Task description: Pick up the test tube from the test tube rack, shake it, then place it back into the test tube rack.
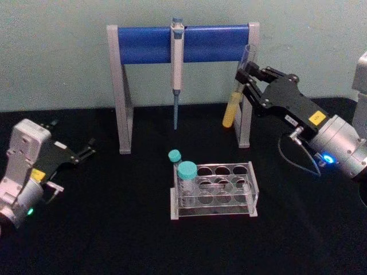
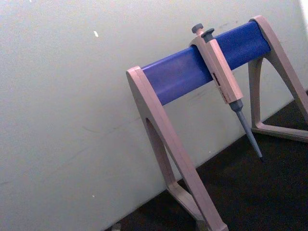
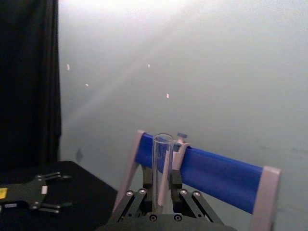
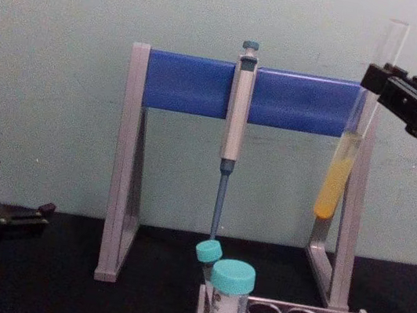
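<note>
At the bench's left edge, the left gripper (image 1: 74,168) is parked low, its fingers spread wide and empty. Near the bench's front middle, the test tube rack (image 1: 253,179) is seen with 2 teal-capped vials (image 1: 186,172) at its left end and its other holes vacant. Above the bench's far right, the test tube (image 1: 231,110) is clamped near its top by the right gripper (image 1: 248,77), slightly tilted and well clear of the rack. The shaking step is judged to be in hand. Gentle swings are called for, since the tube is uncapped, before an empty hole is aimed at.
</note>
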You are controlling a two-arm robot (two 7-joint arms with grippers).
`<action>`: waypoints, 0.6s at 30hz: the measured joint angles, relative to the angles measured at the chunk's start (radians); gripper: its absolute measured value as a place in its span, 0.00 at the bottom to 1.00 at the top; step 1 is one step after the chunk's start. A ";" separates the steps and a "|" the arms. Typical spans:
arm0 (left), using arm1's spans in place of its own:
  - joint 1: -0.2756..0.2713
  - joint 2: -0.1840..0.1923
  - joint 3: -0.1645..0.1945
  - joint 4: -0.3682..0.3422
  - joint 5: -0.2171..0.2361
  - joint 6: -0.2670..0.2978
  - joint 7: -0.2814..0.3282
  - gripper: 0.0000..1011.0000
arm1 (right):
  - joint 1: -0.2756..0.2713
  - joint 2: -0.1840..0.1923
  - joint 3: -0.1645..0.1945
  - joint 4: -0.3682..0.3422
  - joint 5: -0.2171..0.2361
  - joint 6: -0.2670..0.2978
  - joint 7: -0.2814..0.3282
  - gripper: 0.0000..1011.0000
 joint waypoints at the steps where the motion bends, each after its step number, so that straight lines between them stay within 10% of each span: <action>1: 0.000 0.000 0.000 0.000 0.000 0.000 0.000 0.99 | 0.004 0.000 -0.001 0.004 0.008 0.000 0.015 0.22; 12: 0.000 0.000 0.000 0.000 0.000 0.000 0.000 0.99 | 0.032 0.073 -0.025 0.019 0.164 0.093 0.211 0.22; 18: 0.000 0.000 0.000 0.000 0.000 0.000 0.000 0.99 | 0.034 0.155 -0.045 -0.007 0.147 0.130 0.235 0.22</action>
